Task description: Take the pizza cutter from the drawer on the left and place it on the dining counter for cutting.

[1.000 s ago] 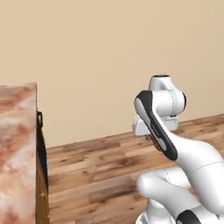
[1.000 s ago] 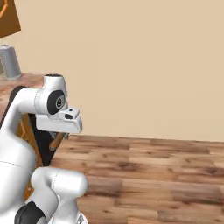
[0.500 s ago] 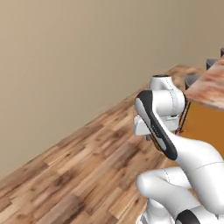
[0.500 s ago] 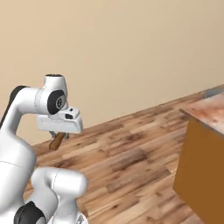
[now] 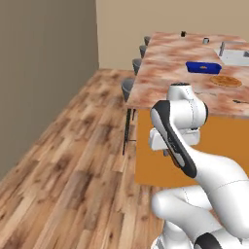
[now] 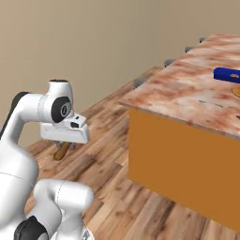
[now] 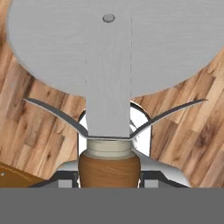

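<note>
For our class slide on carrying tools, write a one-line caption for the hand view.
Claw shut on the pizza cutter, its wooden handle gripped, round blade above the wood floor.

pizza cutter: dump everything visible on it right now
The pizza cutter has a large round grey metal wheel with a small central rivet, a flat metal neck with a curved guard on each side, a pale collar and a brown wooden handle. The gripper holds it by the handle, over the wood floor. In the right base view the handle sticks out below the hand, short of the dining counter.
</note>
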Tool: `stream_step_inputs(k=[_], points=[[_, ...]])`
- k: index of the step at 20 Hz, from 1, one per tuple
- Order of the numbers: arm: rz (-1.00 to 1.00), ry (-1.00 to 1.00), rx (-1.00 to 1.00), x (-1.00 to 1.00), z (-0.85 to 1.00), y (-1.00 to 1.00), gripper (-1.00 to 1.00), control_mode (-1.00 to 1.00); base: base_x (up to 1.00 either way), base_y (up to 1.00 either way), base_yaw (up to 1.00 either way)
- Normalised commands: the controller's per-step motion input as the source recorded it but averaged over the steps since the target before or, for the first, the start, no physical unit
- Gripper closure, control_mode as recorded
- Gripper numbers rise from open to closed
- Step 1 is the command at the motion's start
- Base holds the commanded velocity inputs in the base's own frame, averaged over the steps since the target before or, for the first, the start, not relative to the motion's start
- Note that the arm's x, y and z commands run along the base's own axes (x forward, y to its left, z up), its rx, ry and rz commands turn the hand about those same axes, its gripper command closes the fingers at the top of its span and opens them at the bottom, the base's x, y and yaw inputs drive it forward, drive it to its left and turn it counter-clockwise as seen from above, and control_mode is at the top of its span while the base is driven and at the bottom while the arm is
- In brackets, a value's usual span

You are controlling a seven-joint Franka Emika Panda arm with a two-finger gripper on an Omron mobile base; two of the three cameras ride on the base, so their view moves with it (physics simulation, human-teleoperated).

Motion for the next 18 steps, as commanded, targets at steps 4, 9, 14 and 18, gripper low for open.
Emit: stream_step_inputs(k=[4, 9, 14, 18], points=[[0.00, 0.00, 0.00, 0.00, 0.00, 0.00, 1.00, 1.00, 0.61, 0.19, -0.55], [0.00, 0.00, 0.00, 0.00, 0.00, 0.00, 1.00, 1.00, 0.89, 0.20, -0.30], [0.00, 0.00, 0.00, 0.00, 0.00, 0.00, 1.00, 1.00, 0.93, -0.04, -0.20], [0.00, 0.00, 0.00, 0.00, 0.00, 0.00, 1.00, 1.00, 0.76, -0.27, -0.16]])
